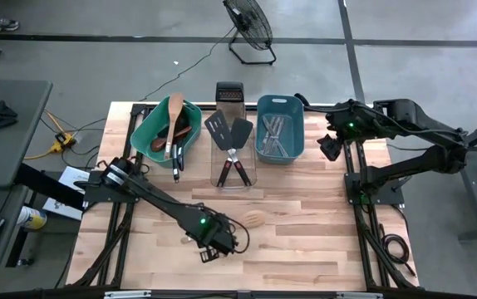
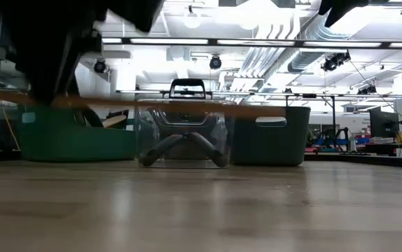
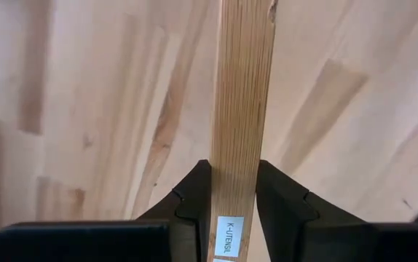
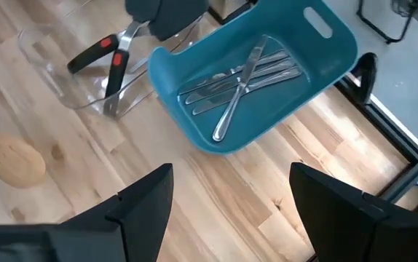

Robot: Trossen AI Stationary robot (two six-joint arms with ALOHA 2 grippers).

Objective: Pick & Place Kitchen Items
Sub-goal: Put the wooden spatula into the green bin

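My left gripper (image 1: 214,239) (image 3: 234,178) points down near the table's front middle, shut on a wooden spoon (image 2: 187,106). The spoon's oval head (image 1: 255,218) (image 4: 9,156) sticks out toward the right of the gripper. More kitchen items lie in three tubs at the back: wooden spoons in a teal tub (image 1: 151,137), black turners with red-marked handles in a clear tub (image 1: 251,170), silver cutlery in a blue tub (image 1: 297,141) (image 4: 325,65). My right gripper (image 1: 331,148) (image 4: 231,211) hangs open, high by the table's right edge, with nothing between its fingers. My left gripper pinches the spoon's flat handle (image 3: 239,156) by its two narrow edges between its two fingers (image 3: 194,196), where a white label is stuck. The fingers come from above and lie across the handle. The spoon hangs about level, clear of the table.
A steel box grater (image 1: 229,93) stands behind the clear tub. The right arm's base frame (image 1: 371,195) occupies the table's right side. Bare wood lies between the tubs and the front edge. A fan (image 1: 249,25) and cables are on the floor beyond the table.
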